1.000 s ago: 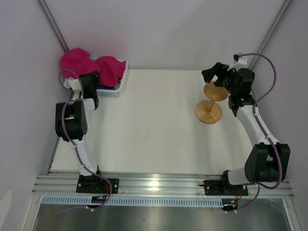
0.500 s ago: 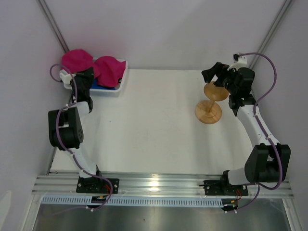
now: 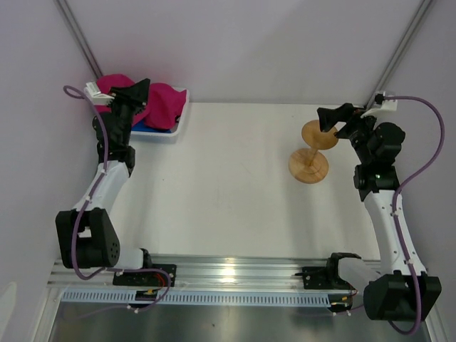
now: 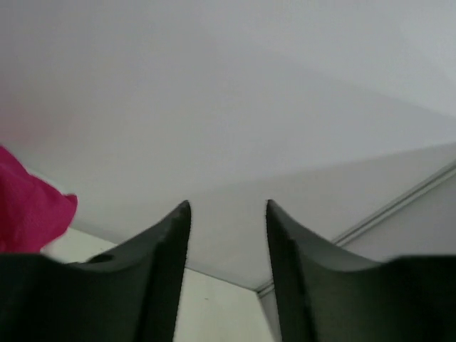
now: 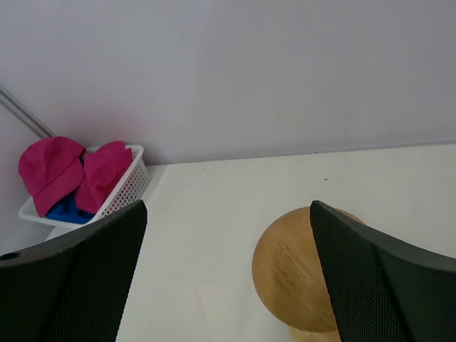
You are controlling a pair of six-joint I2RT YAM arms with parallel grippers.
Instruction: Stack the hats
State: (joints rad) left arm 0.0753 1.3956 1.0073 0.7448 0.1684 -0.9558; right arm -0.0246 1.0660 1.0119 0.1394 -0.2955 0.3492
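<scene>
The hats lie together in the white mesh basket (image 3: 179, 122), which sits at the far left corner of the worktop (image 3: 228, 185), against the back wall. The first pink hat (image 3: 111, 81) occupies the left end of the basket and overhangs its rim; the second pink hat (image 3: 167, 103) lies just beside it to the right, and the two are touching. A blue hat (image 3: 146, 127) shows only as a small patch beneath them at the near side of the basket; how many blue hats are there cannot be told. None of the hats is on the wooden stand (image 3: 318, 134), which stands well apart at the right side of the worktop, its round head above a disc base. The left end effector (image 3: 142, 85) is positioned over the basket, across the boundary between the two pink hats, with the arm extended toward the far left corner. In the left wrist view the fingers (image 4: 167, 271) stand a narrow gap apart with nothing between them; the wall and part of the worktop show through the gap, and a fold of pink fabric (image 4: 28, 214) appears at the left edge. The right end effector (image 3: 326, 120) hangs just beside the head of the stand, on its far right side. In the right wrist view its fingers (image 5: 71, 278) are spread wide and hold nothing; the wooden head lies low between them, nearer the right finger, and no contact with it is visible.
</scene>
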